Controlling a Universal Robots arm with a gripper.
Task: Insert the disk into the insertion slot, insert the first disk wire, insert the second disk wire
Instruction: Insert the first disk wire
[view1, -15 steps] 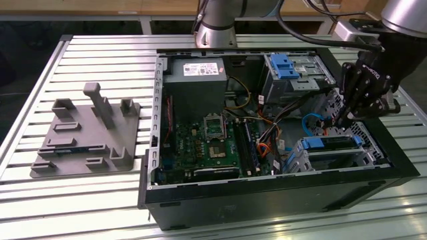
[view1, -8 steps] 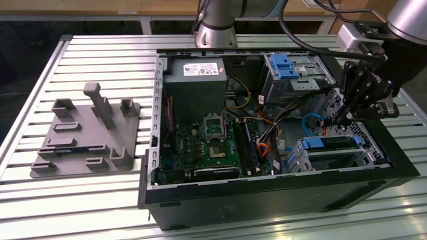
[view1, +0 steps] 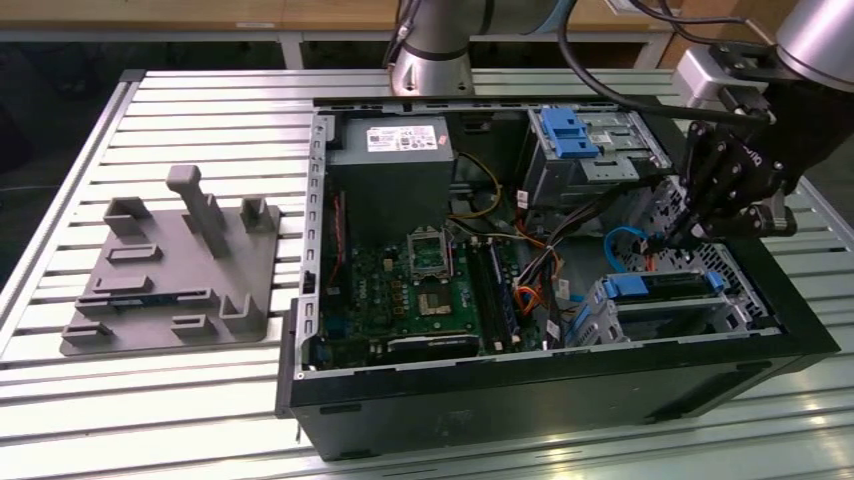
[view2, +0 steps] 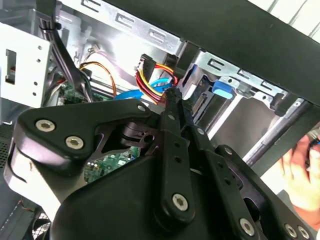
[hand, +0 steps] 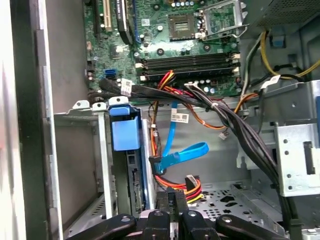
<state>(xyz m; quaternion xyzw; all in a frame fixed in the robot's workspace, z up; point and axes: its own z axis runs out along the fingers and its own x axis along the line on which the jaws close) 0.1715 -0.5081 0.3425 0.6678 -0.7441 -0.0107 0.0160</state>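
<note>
Silver cage metal framed the disk (view1: 661, 284), which sat inside the insertion slot (view1: 694, 318) at the lower right of the exterior view. Its long axis ran across the frame. Your gripper (view1: 671, 240) hung just above it in that view, clenched, and seemed to pinch the red-and-yellow wire bundle (hand: 182, 184) just beside the blue flat cable (hand: 186, 151). You had one disk, one slot, one bundle, one blue cable and one gripper.

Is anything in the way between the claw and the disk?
Nothing solid that I can see. The disk already sits in the insertion slot, and the claw is beside its end, with a loose blue cable and red-yellow wires close by.
</note>
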